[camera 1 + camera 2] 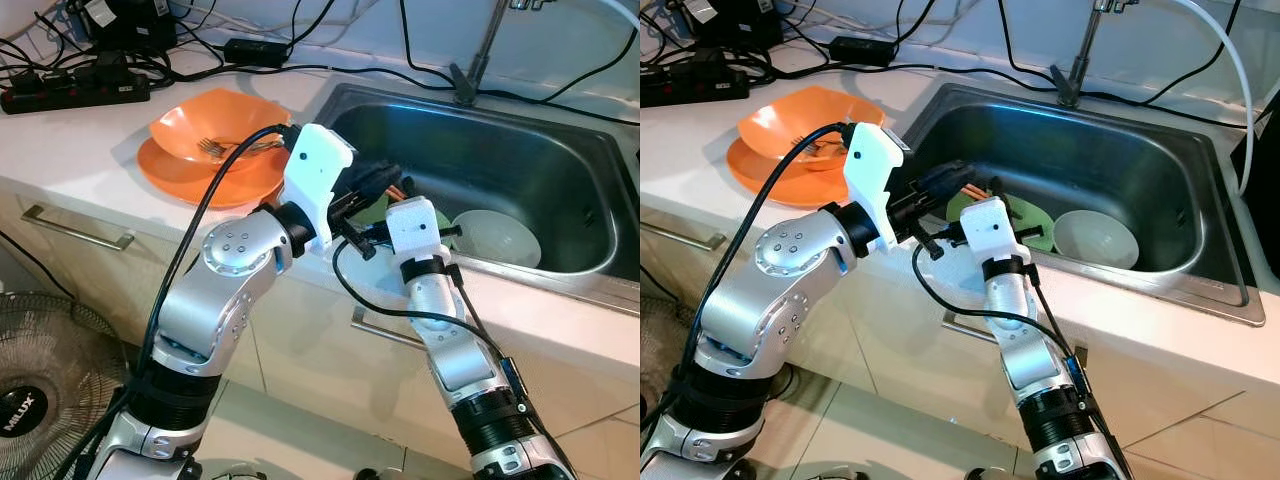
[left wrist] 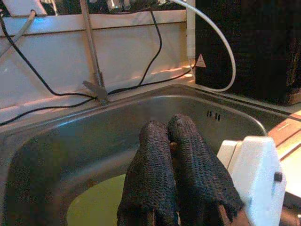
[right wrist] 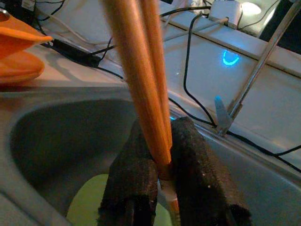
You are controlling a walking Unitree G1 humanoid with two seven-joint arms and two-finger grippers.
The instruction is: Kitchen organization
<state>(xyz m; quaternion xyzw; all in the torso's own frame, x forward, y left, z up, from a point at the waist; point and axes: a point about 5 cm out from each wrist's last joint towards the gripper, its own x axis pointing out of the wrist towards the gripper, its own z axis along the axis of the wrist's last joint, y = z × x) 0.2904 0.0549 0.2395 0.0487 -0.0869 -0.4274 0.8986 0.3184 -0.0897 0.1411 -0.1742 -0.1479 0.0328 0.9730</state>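
A pair of wooden chopsticks (image 3: 141,70) stands up from between the black fingers of my right gripper (image 3: 162,136), which is shut on it. Their orange ends (image 1: 975,190) show at the front left of the steel sink (image 1: 500,150), right beside my left gripper (image 1: 385,180). In the left wrist view the left gripper (image 2: 168,125) has its fingers pressed together, with only a thin brown sliver between them. A green plate (image 1: 1030,222) and a pale bowl (image 1: 495,237) lie in the sink below both grippers.
Stacked orange bowls (image 1: 215,140) with a fork (image 1: 215,148) sit on the counter left of the sink. A power strip (image 1: 75,92) and cables run along the back. The faucet (image 1: 480,60) rises behind the sink. A fan (image 1: 40,390) stands on the floor at the left.
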